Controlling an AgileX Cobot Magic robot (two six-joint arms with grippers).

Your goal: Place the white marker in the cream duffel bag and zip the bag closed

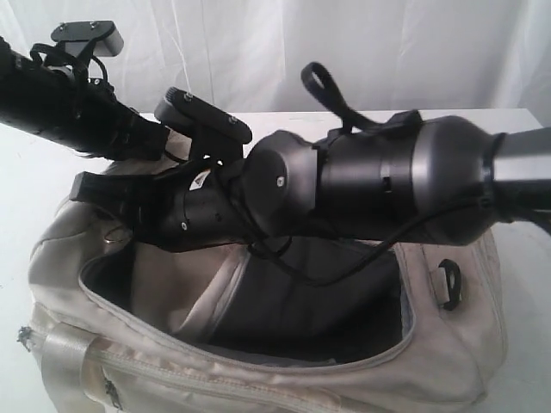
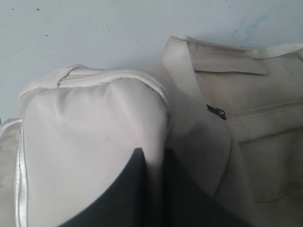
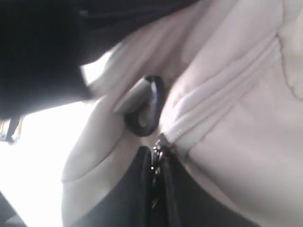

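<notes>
The cream duffel bag (image 1: 258, 379) lies on the white table with its top open, and its dark grey lining (image 1: 318, 301) shows. The white marker is not in view. My right gripper (image 3: 157, 158) reaches across the bag to its left end (image 1: 86, 188) and is shut on the metal zipper pull (image 3: 156, 153) of the top zipper. My left gripper (image 2: 152, 156) is shut on a fold of the bag's cream fabric (image 2: 94, 142). In the exterior view it sits at the bag's far left end (image 1: 168, 142).
A black plastic loop (image 3: 147, 113) hangs just beside the zipper pull, and another sits on the bag's right end (image 1: 451, 284). A side pocket zipper (image 2: 216, 111) is closed. The white table (image 1: 26, 172) runs round the bag, with a white curtain behind.
</notes>
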